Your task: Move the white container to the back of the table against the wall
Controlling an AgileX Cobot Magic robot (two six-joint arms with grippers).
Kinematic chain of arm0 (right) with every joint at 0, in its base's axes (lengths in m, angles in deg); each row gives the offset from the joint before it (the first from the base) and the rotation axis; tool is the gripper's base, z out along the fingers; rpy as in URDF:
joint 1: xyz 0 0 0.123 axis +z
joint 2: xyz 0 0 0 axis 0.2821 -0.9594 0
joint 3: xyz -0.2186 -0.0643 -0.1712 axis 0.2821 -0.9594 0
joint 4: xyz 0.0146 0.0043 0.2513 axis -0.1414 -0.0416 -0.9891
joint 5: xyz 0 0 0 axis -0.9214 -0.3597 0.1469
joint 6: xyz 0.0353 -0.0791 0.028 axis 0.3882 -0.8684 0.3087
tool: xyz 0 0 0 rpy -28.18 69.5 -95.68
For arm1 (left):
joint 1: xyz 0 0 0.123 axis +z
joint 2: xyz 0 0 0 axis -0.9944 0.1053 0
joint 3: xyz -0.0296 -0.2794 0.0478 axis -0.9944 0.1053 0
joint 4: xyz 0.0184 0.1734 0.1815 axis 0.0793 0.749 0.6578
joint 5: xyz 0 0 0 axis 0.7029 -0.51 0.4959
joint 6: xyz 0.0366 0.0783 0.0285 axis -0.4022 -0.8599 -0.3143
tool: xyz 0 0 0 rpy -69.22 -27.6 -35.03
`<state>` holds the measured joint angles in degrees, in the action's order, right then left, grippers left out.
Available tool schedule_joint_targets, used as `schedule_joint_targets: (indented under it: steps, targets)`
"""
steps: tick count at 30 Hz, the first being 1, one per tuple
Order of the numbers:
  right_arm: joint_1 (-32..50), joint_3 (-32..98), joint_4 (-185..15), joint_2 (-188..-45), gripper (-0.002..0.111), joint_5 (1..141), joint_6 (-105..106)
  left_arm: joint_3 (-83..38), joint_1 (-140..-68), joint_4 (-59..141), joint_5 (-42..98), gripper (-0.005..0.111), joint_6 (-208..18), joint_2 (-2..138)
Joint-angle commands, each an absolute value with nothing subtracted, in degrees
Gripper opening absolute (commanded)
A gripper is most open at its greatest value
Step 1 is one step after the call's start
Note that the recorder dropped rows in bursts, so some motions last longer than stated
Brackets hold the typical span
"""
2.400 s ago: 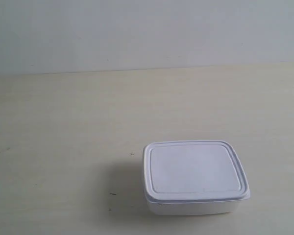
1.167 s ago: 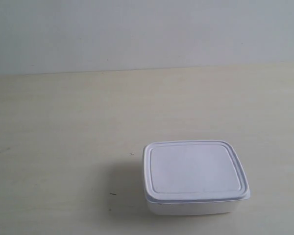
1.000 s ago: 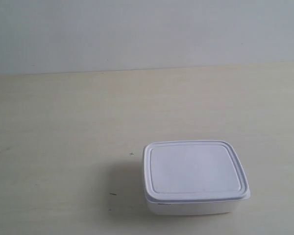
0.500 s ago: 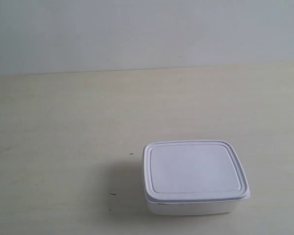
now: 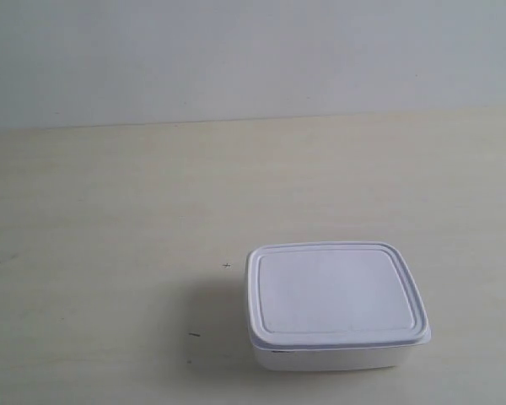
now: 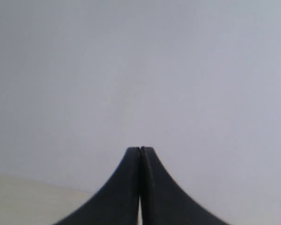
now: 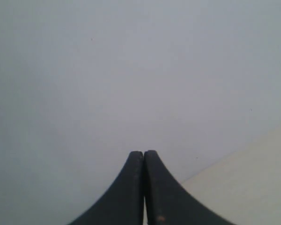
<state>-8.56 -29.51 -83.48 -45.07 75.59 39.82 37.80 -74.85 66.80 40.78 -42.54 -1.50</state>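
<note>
Sitting flat on the pale cream surface (image 5: 110, 211), the white container (image 5: 336, 308) lies toward the near edge of the exterior view, right of centre. Its flat, rimmed lid (image 5: 333, 291) is snapped on. The container is well apart from the wall (image 5: 236, 51), a plain grey-white face that meets the surface along a line across the upper part of that view. A wide stretch of surface lies between the two. A few tiny dark marks (image 5: 194, 334) dot the surface near the container, on the exterior view's left of it.

The left claw (image 6: 140, 152) is clenched, its two dark fingers (image 6: 126, 187) pressed together with nothing between them. It faces the wall, and a sliver of surface shows beside it. The right claw (image 7: 144, 154) is likewise clenched on nothing, its fingers (image 7: 126, 187) touching along their length. It too faces the wall, with a wedge of surface in its view.
</note>
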Motion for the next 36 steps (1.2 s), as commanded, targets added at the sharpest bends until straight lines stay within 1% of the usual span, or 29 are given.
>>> schedule_joint_targets:
  steps: [1,4,6,8,11,18,24,25,28,30,34,36]
  targets:
    - [-8.72,-23.38,-81.60,-44.71,0.000,69.54,39.74,37.99,-75.39,80.47,47.58,0.000,-23.54,-1.86]
    - [-8.72,-20.33,-81.60,-44.71,0.000,66.35,39.42,37.99,-75.51,96.25,60.53,0.000,-12.11,-0.85]
    - [-8.40,-18.79,-82.69,-44.71,0.000,64.42,38.86,36.93,-75.27,98.68,67.81,0.000,-9.33,0.76]
    - [-7.65,-17.79,-84.54,-44.71,0.000,63.48,36.90,35.61,-75.27,98.94,69.82,0.000,-7.10,2.62]
    - [-5.47,-16.44,-91.96,-46.09,0.000,62.48,27.99,33.31,-75.27,99.84,70.05,0.000,-3.42,6.65]
    - [0.86,-11.10,-116.65,-56.63,0.000,59.00,0.26,26.34,-75.27,105.30,75.12,0.000,4.40,17.91]
    - [2.31,-6.09,-133.26,-64.89,0.000,52.69,-19.36,20.60,-75.27,110.77,76.85,0.000,10.18,27.47]
    - [2.31,-4.86,-137.18,-67.09,0.000,49.18,-24.14,18.63,-75.27,113.42,76.85,0.000,12.51,30.31]
    - [2.31,-3.42,-139.32,-71.41,0.000,43.08,-27.37,15.34,-75.27,120.01,77.55,0.000,17.29,36.91]
    - [2.31,-3.42,-138.50,-73.61,0.000,39.88,-27.37,14.77,-75.39,122.83,80.74,0.000,17.74,41.52]
    - [2.31,-3.42,-138.24,-75.36,0.000,31.27,-28.50,14.77,-75.39,128.57,95.61,0.000,15.57,49.19]
    - [2.31,-3.42,-138.24,-75.36,0.000,29.85,-28.50,14.77,-75.39,129.02,96.58,0.000,14.02,50.83]
